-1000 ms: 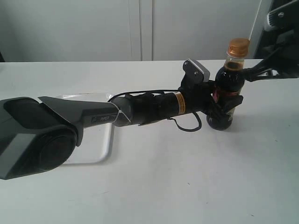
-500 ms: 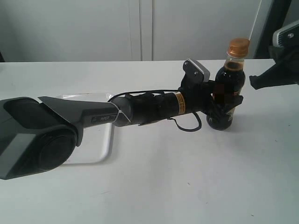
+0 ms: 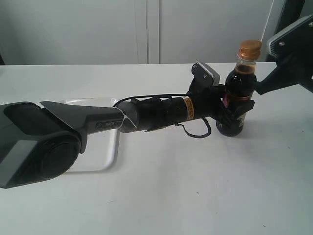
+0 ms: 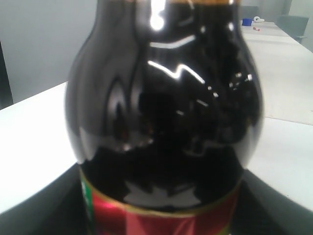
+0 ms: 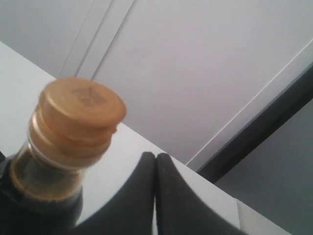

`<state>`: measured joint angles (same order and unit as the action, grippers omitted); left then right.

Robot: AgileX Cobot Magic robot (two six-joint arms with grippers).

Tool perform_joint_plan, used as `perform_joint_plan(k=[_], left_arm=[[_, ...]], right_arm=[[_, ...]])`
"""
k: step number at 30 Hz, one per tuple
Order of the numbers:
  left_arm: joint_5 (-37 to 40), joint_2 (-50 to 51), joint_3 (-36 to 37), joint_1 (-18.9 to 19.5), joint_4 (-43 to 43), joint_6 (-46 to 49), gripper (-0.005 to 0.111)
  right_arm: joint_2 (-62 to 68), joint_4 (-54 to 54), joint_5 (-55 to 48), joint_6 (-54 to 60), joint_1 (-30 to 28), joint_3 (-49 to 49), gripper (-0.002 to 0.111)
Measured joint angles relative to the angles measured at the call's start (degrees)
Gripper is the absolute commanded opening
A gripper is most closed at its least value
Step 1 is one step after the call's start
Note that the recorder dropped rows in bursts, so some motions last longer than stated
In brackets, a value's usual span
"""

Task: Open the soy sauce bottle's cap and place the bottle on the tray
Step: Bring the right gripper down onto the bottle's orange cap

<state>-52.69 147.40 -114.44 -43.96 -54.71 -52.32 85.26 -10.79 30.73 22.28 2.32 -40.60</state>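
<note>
This looks like a lab or test room in an office building. A plain white counter [image 3: 161, 196] runs across it, backed by bare pale wall panels [image 3: 146, 29] with vertical seams. In the left wrist view more white tables [image 4: 283, 63] stretch away behind, one carrying small blue clutter [image 4: 248, 21]. A black robot arm [image 3: 161, 113] reaches over the counter.
</note>
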Motion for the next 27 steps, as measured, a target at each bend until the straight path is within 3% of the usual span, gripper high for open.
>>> perform_joint_plan(k=[27], left_arm=[[0.1, 0.0, 0.0, 0.0, 0.0, -0.3, 0.0]], right_arm=[[2.2, 3.4, -5.6, 5.4, 3.6, -4.5, 0.0]])
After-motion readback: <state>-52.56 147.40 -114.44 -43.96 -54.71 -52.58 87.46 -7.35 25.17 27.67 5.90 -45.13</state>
